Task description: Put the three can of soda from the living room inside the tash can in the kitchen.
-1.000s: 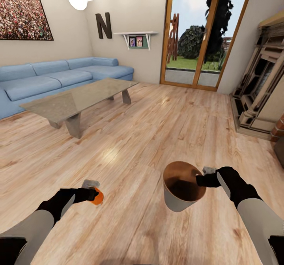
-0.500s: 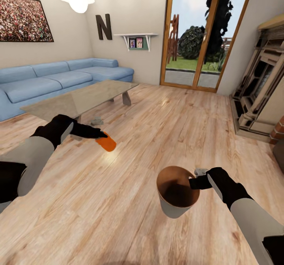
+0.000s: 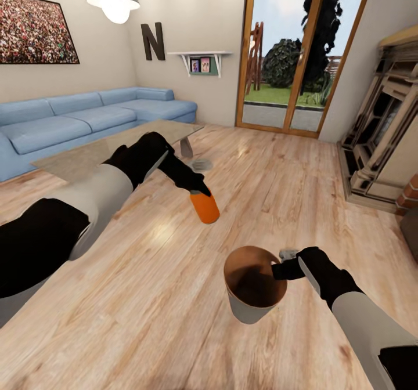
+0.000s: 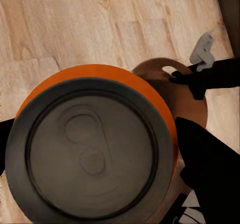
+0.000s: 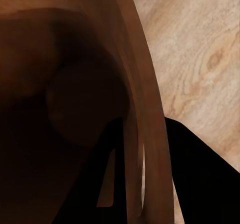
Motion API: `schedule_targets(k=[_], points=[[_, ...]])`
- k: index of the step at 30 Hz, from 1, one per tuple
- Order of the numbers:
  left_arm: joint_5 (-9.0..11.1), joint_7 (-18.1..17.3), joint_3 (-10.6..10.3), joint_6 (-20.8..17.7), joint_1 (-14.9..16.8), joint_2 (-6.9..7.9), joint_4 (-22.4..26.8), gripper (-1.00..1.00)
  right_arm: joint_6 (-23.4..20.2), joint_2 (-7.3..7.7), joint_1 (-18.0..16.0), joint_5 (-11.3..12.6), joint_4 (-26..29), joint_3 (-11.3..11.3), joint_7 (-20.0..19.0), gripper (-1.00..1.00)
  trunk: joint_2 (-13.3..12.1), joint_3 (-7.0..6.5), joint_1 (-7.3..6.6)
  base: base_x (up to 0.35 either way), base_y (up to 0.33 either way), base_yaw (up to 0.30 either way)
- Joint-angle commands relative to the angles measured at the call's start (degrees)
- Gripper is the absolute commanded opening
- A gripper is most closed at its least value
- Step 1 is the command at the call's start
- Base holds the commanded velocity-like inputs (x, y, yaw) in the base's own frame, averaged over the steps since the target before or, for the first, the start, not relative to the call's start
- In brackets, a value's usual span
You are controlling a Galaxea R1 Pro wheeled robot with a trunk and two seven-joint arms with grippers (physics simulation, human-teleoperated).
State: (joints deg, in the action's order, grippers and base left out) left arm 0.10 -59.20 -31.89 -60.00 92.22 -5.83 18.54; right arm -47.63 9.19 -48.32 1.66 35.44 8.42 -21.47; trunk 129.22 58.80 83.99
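- Left gripper (image 3: 196,188): fingers clamped on the orange soda can (image 3: 204,208). The can is held in mid-air over the wooden floor (image 3: 145,297), its long axis near vertical and slightly tilted.
- In the left wrist view the can's silver top (image 4: 90,156) faces the camera, and the bin's rim (image 4: 165,66) lies just beyond the can.
- Right gripper (image 3: 277,270): fingers pinched on the rim of the trash can (image 3: 247,311), one inside the wall and one outside. The bin is lifted off the floor with its mouth up.
- Key relation: the bin's opening lies below the can and slightly toward the robot's right. By my estimate, the can is not yet over the mouth.
- Judgement: the left arm carries the can, so it needs a short move right and down before releasing.
- Background: sofa (image 3: 87,117) and glass coffee surface (image 3: 98,149).
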Motion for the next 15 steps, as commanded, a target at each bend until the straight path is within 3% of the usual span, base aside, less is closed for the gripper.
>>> schedule_targets(k=[1, 2, 6, 11, 15], points=[[-0.1, -0.1, -0.1, 0.0, 0.2, -0.39, 0.0, -1.00, -0.2, -0.26, 0.0, 0.9, 0.0, 0.1, 0.3, -1.00, -0.4, -0.19, -0.23, 0.000, 0.000, 0.000], [-0.1, -0.3, -0.3, 0.0, 0.7, -1.17, 0.1, -1.00, -2.9, -1.12, -0.1, 0.8, 0.1, 0.5, 0.3, -1.00, -0.8, -0.37, -0.45, 0.000, 0.000, 0.000], [0.0, -0.7, -0.4, 0.0, 1.0, -1.84, 0.4, -1.00, -11.2, -2.71, -0.5, 0.7, 0.6, 1.2, 0.8, -1.00, -2.4, -1.09, -1.32, 0.000, 0.000, 0.000], [0.1, -0.5, -0.4, 0.0, 0.8, -2.39, 0.6, -1.00, -12.4, -4.34, -1.4, 0.2, 0.7, 2.2, 1.0, -1.00, -4.4, -1.98, -2.42, 0.000, 0.000, 0.000], [0.1, -0.3, -0.4, 0.0, 0.4, -2.55, 0.7, -1.00, -12.4, -5.21, -4.3, -0.7, 0.6, 3.4, 1.0, -1.00, -6.0, -2.70, -3.30, 0.000, 0.000, 0.000]])
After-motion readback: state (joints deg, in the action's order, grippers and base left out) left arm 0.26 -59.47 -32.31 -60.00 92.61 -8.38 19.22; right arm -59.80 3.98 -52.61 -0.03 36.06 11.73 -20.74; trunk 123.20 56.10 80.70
